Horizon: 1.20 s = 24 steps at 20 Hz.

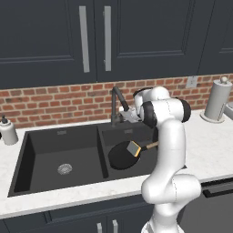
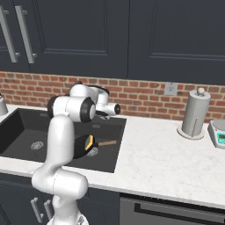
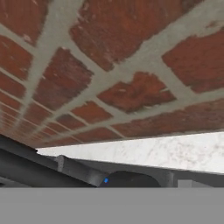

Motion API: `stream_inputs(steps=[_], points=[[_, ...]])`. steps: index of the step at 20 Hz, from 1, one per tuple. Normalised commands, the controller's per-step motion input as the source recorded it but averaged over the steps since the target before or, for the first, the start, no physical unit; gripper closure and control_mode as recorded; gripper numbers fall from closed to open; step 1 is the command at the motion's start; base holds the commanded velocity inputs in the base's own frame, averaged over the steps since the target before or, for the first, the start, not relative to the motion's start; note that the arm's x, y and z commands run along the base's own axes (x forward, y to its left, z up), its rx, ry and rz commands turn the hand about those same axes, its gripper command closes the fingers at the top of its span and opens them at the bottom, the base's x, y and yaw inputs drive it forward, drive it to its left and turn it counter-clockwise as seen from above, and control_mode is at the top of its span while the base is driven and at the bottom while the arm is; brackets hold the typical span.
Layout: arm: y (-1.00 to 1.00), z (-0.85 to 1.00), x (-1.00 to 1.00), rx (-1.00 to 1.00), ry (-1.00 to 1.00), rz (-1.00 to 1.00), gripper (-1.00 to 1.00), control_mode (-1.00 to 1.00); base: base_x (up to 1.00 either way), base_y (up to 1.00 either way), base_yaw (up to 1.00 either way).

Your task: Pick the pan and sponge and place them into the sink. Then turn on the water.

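Sink (image 1: 27,157) fills lower left of left base frame. Pan (image 1: 119,157) already down in right basin, frame centre, handle pointing right; sponge (image 1: 134,148) resting on its rim. I see no water running. Faucet (image 1: 116,103) upper centre, base just under my gripper (image 2: 117,109). Jaws wide open, empty. Next, I reckon: handle, close below.

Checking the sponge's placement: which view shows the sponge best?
The left base view: the sponge lies on the pan, dark face and yellow edge clear. In the right base view the sponge sits just right of the arm.
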Motion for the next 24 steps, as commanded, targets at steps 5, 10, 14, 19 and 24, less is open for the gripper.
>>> stream_inputs(steps=[5,10,14,19,24], points=[[0.00,-0.15,0.22,0.02,0.00,0.00,-1.00,-1.00,0.00,0.00,0.00],[0.00,-0.05,0.06,0.00,0.00,0.00,1.00,-1.00,0.00,0.00,0.00],[0.00,0.00,0.00,0.00,0.00,0.00,1.00,-1.00,0.00,0.00,0.00],[0.00,-0.01,0.00,0.00,0.00,0.00,1.00,-1.00,0.00,0.00,0.00],[0.00,-0.01,-0.05,0.02,0.00,-0.05,1.00,-1.00,0.00,0.00,0.00]])
